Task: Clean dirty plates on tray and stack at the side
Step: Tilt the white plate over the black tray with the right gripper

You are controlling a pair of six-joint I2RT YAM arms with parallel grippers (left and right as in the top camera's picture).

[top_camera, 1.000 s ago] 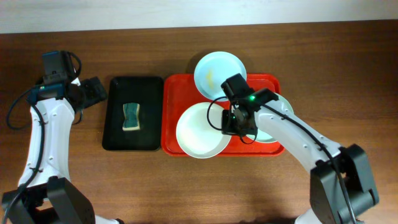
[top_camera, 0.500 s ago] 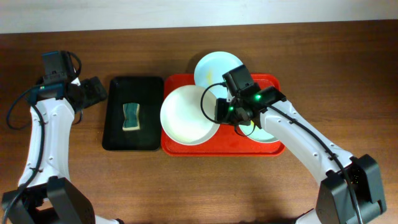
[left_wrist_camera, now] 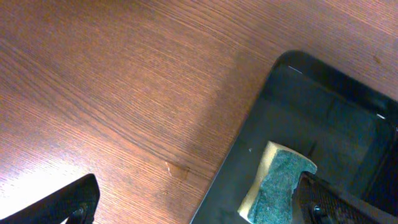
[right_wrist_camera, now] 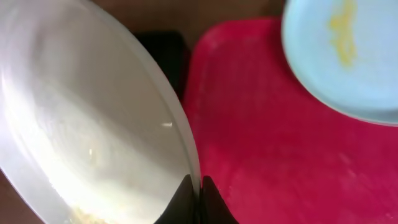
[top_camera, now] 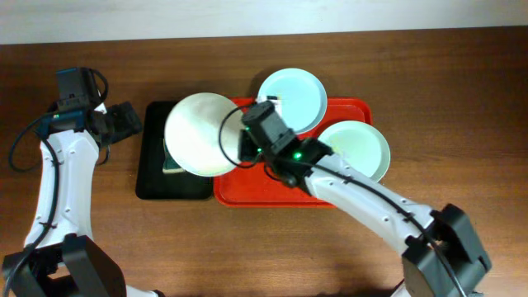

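Brown wood, plain backdrop.
Your table (top_camera: 462, 91) shows dark, fine grain; a pale strip (top_camera: 247, 16) borders its far edge, and glare whitens one corner of your left wrist view.

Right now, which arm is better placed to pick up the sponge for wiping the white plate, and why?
Probably left. The left gripper hangs open beside the black tray, with the sponge just ahead of it. The right gripper is shut on the rim of the white plate, so it is busy.
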